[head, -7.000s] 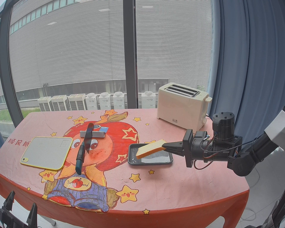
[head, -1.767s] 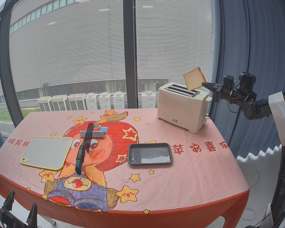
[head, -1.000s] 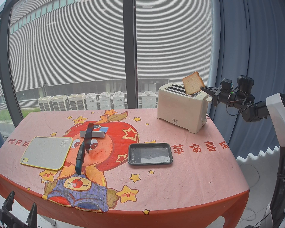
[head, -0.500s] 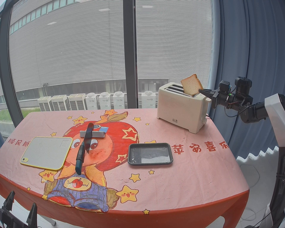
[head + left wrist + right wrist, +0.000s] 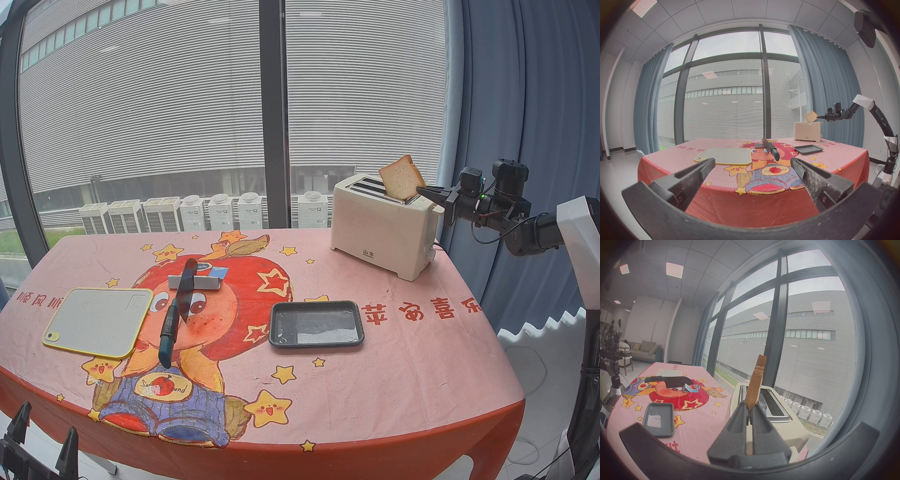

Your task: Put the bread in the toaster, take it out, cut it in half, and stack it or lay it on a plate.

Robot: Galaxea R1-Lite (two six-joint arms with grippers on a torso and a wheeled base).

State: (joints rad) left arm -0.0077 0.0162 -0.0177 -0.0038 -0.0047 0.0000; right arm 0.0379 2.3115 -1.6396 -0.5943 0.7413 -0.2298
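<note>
At far right of the bench [image 5: 400, 375], over the white toaster [image 5: 381, 228], pale tan bread slice [image 5: 402, 177] with browner crust, tilted on edge, right end effector [image 5: 422, 189] pinched closed on its side

I stand at a table [image 5: 387, 400] draped in a pink and red cartoon cloth. Behind the table rises a tall window [image 5: 144, 94], split by a dark post [image 5: 273, 112]. Through it I see a grey ribbed building [image 5: 362, 94] and a row of pale outdoor units [image 5: 219, 212] in flat daylight. A blue-grey right curtain [image 5: 525, 94] hangs just past the table's right end, and a left curtain [image 5: 651, 103] hangs past its left end. Above the table runs a tiled ceiling [image 5: 750, 12] with a lit panel [image 5: 674, 270]. Well beyond the table's left end, a sofa [image 5: 647, 350] sits against a white wall [image 5: 653, 321]. Around the table lies a pale, glossy floor [image 5: 612, 175].
</note>
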